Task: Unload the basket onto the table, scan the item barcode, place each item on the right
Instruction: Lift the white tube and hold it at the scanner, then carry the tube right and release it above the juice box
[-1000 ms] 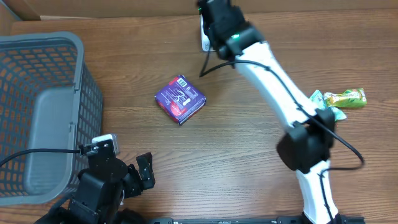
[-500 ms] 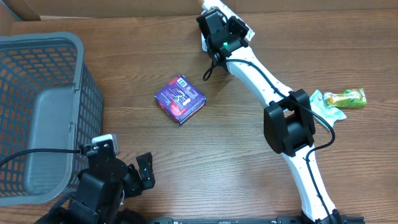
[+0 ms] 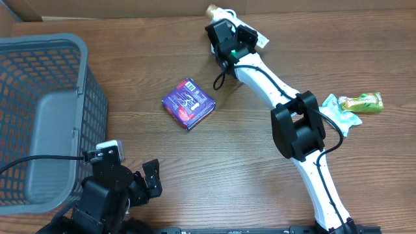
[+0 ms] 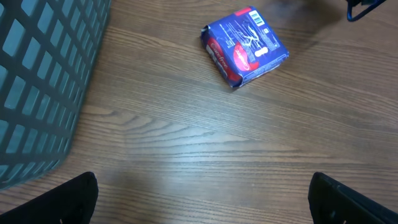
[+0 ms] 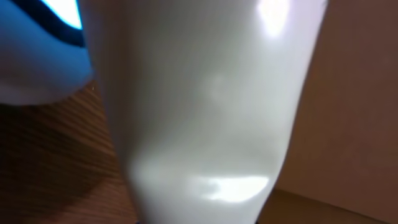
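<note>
The item, a purple box (image 3: pixel 188 103) with red and white print, lies flat on the wooden table left of centre. The left wrist view shows this box (image 4: pixel 244 46) far ahead of the fingers. My right gripper (image 3: pixel 231 38) is at the table's far edge, shut on a white squeeze tube whose pale tip pokes out behind it. In the right wrist view the tube's white body (image 5: pixel 199 112) fills the frame and hides the fingers. My left gripper (image 3: pixel 147 179) rests near the front left, open and empty, with both fingertips (image 4: pixel 74 199) at the frame's corners.
A grey plastic basket (image 3: pixel 39 117) stands at the left, and its mesh wall (image 4: pixel 43 81) is close to the left gripper. A green and yellow snack packet (image 3: pixel 357 103) lies at the right, beside the right arm's elbow. A cardboard wall runs along the back.
The right arm's elbow has dropped and swung back while its wrist turned at the far edge with the tube. The box and the left arm have not moved.
</note>
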`<move>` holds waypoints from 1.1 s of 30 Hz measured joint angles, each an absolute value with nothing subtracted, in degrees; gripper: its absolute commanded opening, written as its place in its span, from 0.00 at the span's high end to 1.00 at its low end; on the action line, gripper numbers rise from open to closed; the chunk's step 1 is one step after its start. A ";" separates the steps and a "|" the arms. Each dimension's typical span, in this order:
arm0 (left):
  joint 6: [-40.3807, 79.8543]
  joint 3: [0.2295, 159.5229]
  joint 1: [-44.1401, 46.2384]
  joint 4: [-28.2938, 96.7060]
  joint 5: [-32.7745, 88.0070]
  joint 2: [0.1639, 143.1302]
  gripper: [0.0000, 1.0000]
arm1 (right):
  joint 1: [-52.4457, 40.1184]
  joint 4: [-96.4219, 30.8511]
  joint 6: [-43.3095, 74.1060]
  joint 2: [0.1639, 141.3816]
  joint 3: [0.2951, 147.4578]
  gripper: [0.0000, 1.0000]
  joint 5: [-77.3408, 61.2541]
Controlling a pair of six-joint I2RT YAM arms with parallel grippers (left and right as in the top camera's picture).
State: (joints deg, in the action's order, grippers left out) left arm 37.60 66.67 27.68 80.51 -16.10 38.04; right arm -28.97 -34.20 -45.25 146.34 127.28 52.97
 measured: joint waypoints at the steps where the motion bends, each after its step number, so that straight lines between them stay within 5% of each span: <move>1: 37.60 66.67 27.68 80.51 -16.10 38.04 0.00 | -28.95 -34.20 -45.17 146.36 126.96 0.96 53.21; 14: 37.60 66.67 27.68 80.51 -16.10 38.04 0.00 | -28.84 -25.08 -42.85 146.45 126.50 0.96 56.18; 33: 37.60 66.67 27.68 80.51 -16.10 38.04 0.01 | -30.63 -41.32 -38.57 143.17 125.58 0.96 50.50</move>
State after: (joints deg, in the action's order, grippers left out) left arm 37.60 66.67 27.68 80.51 -16.10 38.04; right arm -30.63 -41.32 -38.57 143.17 125.58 50.50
